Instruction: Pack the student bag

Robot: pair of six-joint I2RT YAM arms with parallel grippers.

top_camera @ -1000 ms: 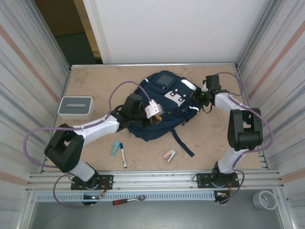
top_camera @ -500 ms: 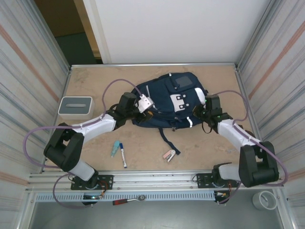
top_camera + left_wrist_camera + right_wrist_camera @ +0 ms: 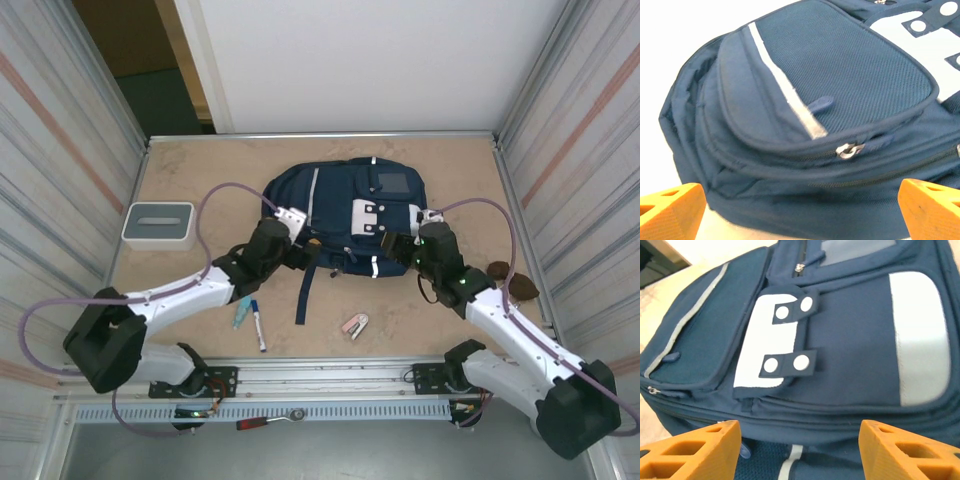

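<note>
Turned and flattened since a second ago, the student bag (image 3: 345,200) now lies front-up, centred toward the table's (image 3: 200,170) far edge. Both arms are at its near side. The left gripper (image 3: 800,200) is spread wide and the right gripper (image 3: 799,432) is parted. Both are empty, apparently just clear of the fabric.

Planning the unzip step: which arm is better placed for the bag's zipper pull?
Left, probably: the open left gripper faces the bag's side with the zipper pull right ahead; the right gripper faces the white patch.
</note>
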